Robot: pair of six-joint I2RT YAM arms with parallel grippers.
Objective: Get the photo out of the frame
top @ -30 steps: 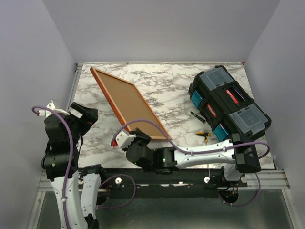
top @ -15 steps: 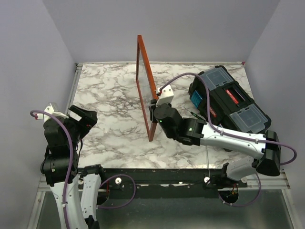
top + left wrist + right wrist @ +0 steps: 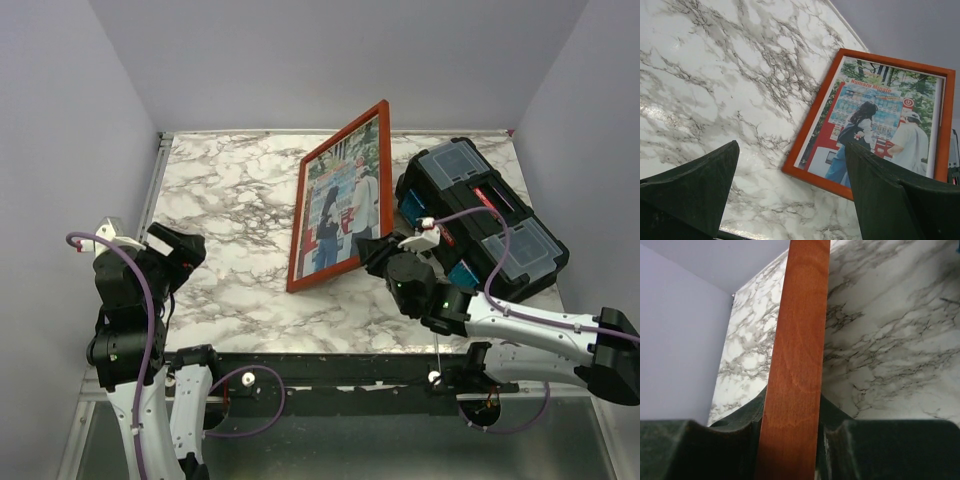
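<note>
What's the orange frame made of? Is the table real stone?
The frame looks like wood: grain lines show under a smooth orange-red stain. The table looks like shiny white marble with grey veins, maybe only a printed surface.

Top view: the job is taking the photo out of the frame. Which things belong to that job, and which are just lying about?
Belongs to the job:
- frame, tilted up off the table
- photo, inside it
- right gripper, shut on the frame's edge

Lying about:
- toolbox
- left gripper, open, holding nothing
</note>
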